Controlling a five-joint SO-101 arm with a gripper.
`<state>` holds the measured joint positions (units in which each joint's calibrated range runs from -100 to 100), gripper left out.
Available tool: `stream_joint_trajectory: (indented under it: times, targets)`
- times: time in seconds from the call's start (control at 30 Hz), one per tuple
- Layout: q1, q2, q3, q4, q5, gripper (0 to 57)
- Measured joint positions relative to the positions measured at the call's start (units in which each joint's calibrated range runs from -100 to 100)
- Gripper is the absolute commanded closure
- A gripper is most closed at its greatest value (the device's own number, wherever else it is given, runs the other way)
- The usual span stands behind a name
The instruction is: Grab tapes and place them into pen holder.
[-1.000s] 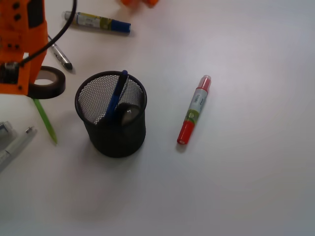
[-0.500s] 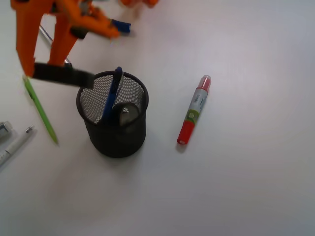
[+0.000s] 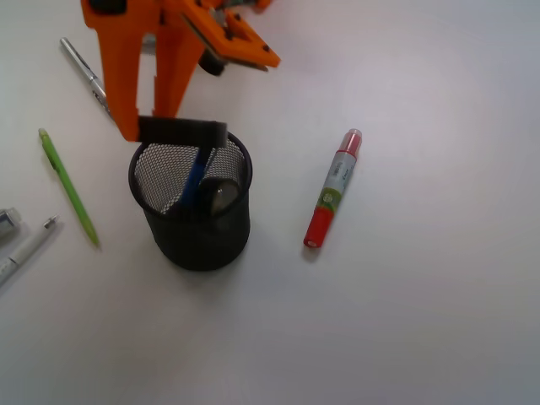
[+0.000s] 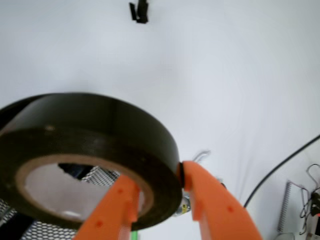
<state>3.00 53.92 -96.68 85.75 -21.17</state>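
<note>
My orange gripper (image 3: 150, 126) is shut on a dark tape roll (image 3: 181, 132), one finger through its hole and one on its outer wall. The roll hangs tilted just above the back rim of the black mesh pen holder (image 3: 196, 232). In the wrist view the same tape (image 4: 90, 145) fills the left half, pinched at its right wall by the gripper (image 4: 155, 192), with holder mesh (image 4: 97, 175) showing through the hole. Inside the holder stand a blue pen (image 3: 194, 177) and a greyish roll (image 3: 221, 196).
A red-capped marker (image 3: 332, 189) lies right of the holder. A green pen (image 3: 67, 186) and a white pen (image 3: 25, 251) lie at the left, a silver pen (image 3: 83, 72) at the back left. A grey object (image 3: 7, 221) sits at the left edge.
The gripper lifted the tape off the table at the left and carried it right, from beside the holder to above its back rim. The blue-capped marker at the back is now hidden by the arm.
</note>
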Motion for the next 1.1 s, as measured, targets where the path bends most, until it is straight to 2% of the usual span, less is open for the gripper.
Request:
stream_joint_trajectory:
  times: [0.3,0.37,0.47,0.53,0.83,1.1]
  targets:
    - [-0.44,4.79,0.00,0.00,-2.25,55.9]
    - [-0.37,4.70,0.00,0.00,-2.54,50.0]
    - [-0.37,4.70,0.00,1.30,-2.64,36.5]
    - [-0.44,4.70,0.00,2.33,-2.88,31.3]
    - [0.37,4.62,0.00,7.60,-6.79,30.5]
    - [2.00,-6.18,0.00,8.81,-3.08,30.6]
